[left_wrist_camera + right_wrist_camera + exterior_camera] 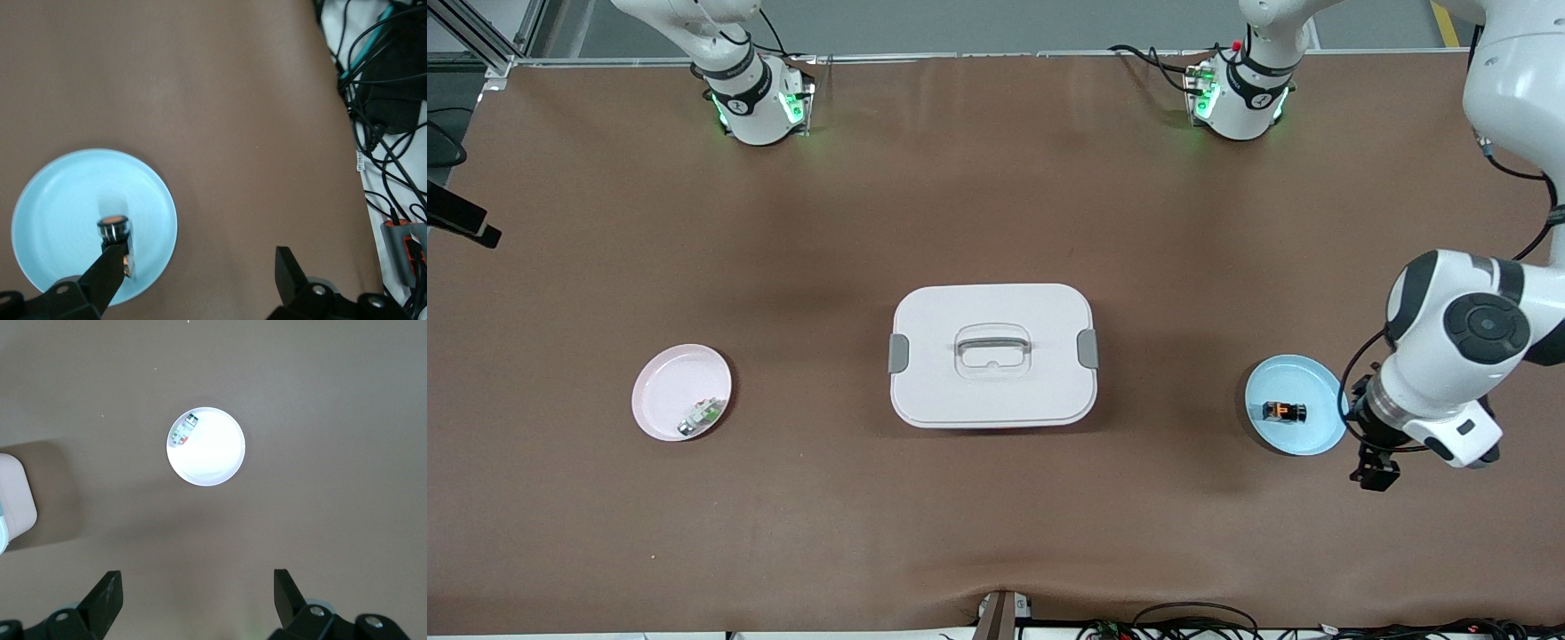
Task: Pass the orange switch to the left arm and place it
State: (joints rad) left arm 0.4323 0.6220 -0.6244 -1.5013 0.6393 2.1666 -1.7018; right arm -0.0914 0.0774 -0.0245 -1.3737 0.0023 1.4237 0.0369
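The left gripper (1375, 472) is held wide open and empty beside the blue plate (1323, 432) where the switch (1284, 412) lies — a skewed descent could knock it away — while the right gripper (198, 600), open too, waits above the pink plate (217, 463).

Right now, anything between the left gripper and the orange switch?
Nothing visible. The orange switch lies alone on the blue plate. The left gripper hangs open beside the plate's edge. The box sits mid-table, between the two plates.
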